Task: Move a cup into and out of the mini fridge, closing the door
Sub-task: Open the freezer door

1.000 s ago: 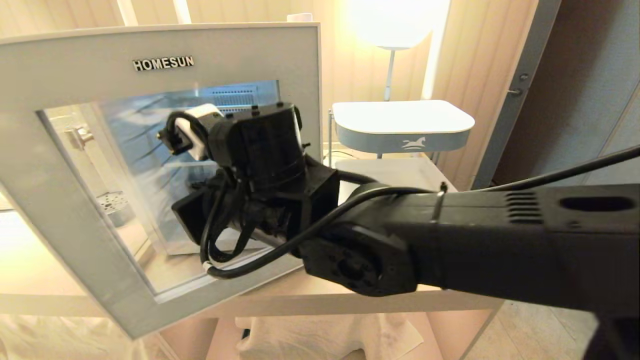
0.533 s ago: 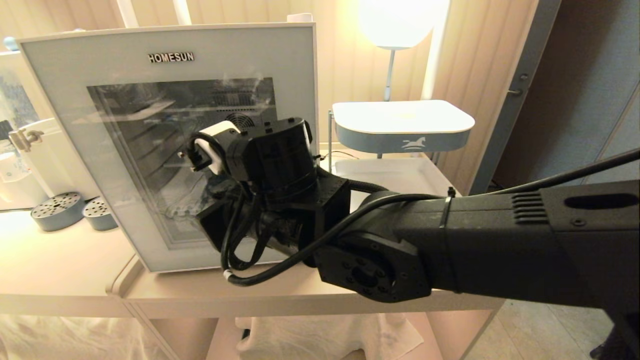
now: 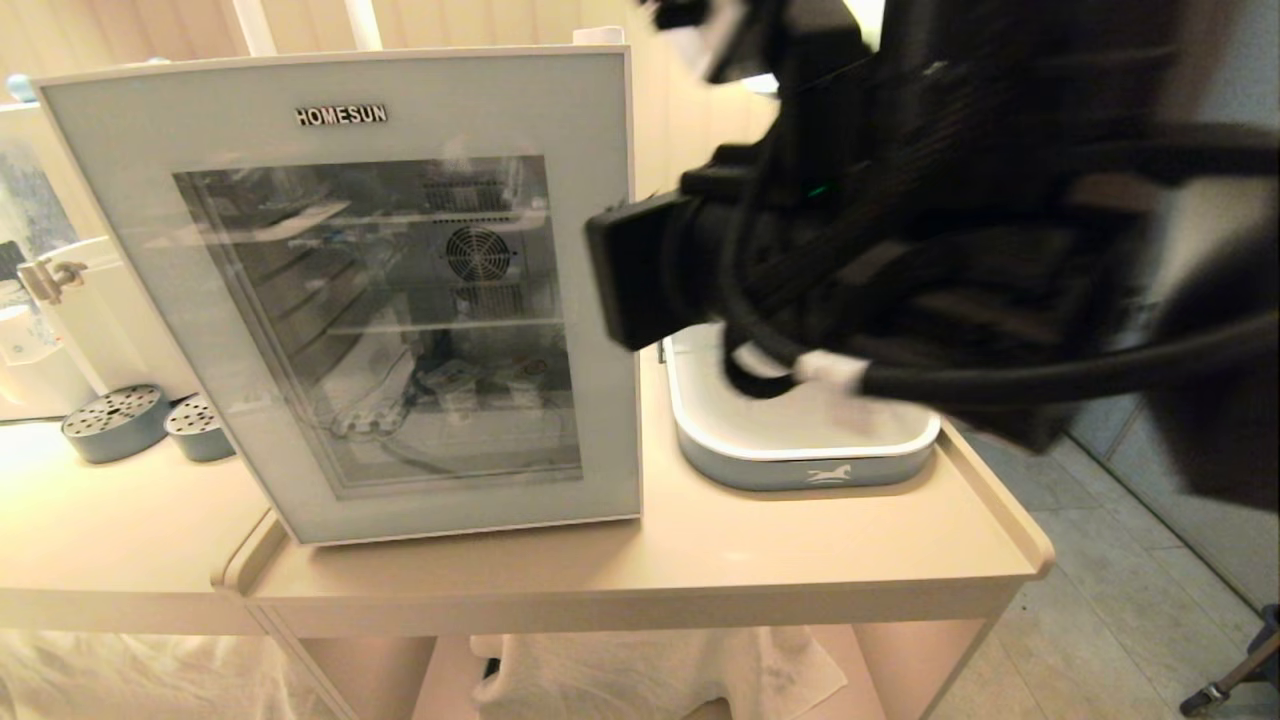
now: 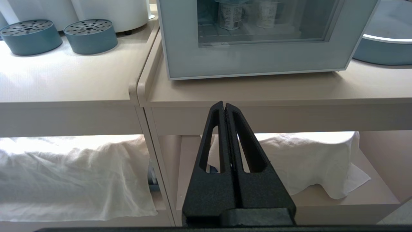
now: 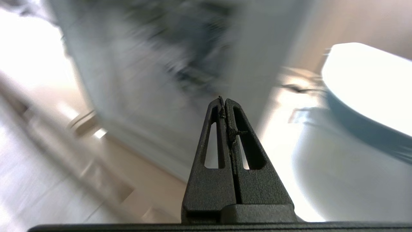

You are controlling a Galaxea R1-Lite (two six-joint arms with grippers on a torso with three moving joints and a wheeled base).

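On the desk (image 3: 640,570) stands the mini fridge (image 3: 350,300), its door (image 3: 600,300) shut flat against the cabinet, the HOMESUN lettering along the top of the frame. Through the dark glass I can see wire shelves, a round fan at the back, and a couple of small cups (image 4: 229,14) on the lowest level. The right end effector (image 5: 224,101) has both fingers pressed tight together with nothing between them; the fridge door lies ahead of its tips, apart from them, with a white, blue-rimmed tray (image 3: 800,450) off to one side. The right arm (image 3: 900,250) fills the upper right of my view as a dark blur. The left end effector (image 4: 224,104) is likewise closed and empty, hanging low before the desk's front edge, the fridge above and beyond its tips. Two round blue perforated pucks (image 3: 110,420) sit on the neighbouring desk, well off to one side of it. White cloth (image 4: 74,174) lies on the shelf beneath.
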